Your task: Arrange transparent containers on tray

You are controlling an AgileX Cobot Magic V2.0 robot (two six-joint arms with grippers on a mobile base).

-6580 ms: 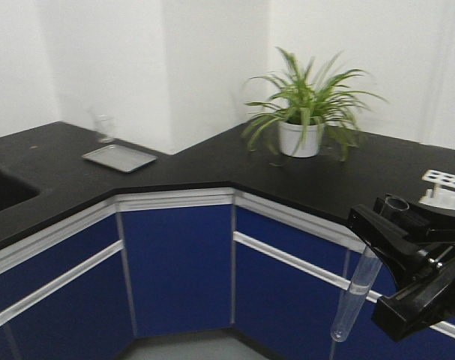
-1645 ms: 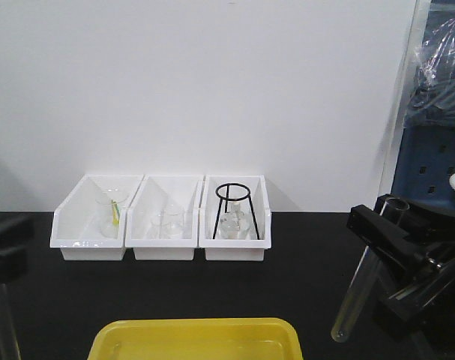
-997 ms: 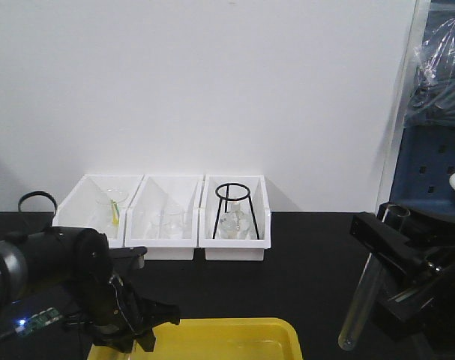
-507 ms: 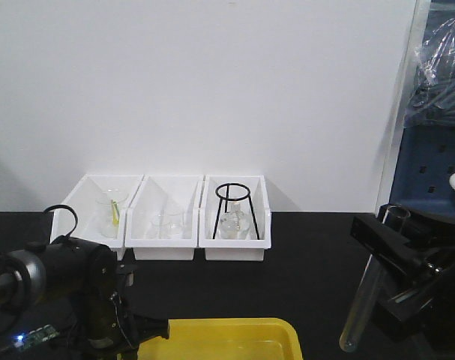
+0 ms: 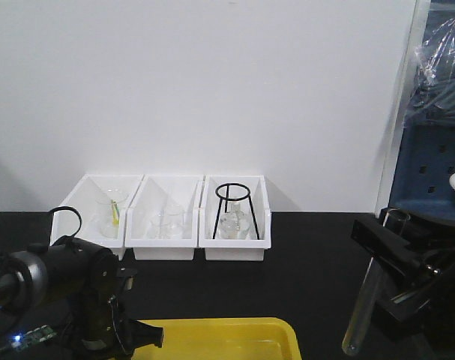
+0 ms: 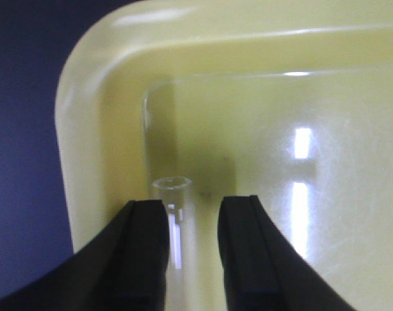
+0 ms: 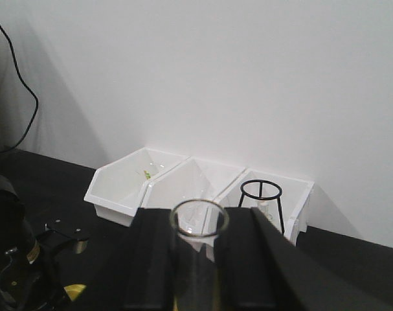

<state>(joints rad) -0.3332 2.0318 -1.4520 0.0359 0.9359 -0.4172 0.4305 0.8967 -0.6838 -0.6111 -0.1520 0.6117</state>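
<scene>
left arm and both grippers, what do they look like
The left arm is black with a rounded joint housing, a looping black cable and a small blue light on a green board. The left gripper and right gripper both have flat, matte black fingers.

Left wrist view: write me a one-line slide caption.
Left gripper straddles a clear test tube just inside the rounded corner of the yellow tray.
</scene>
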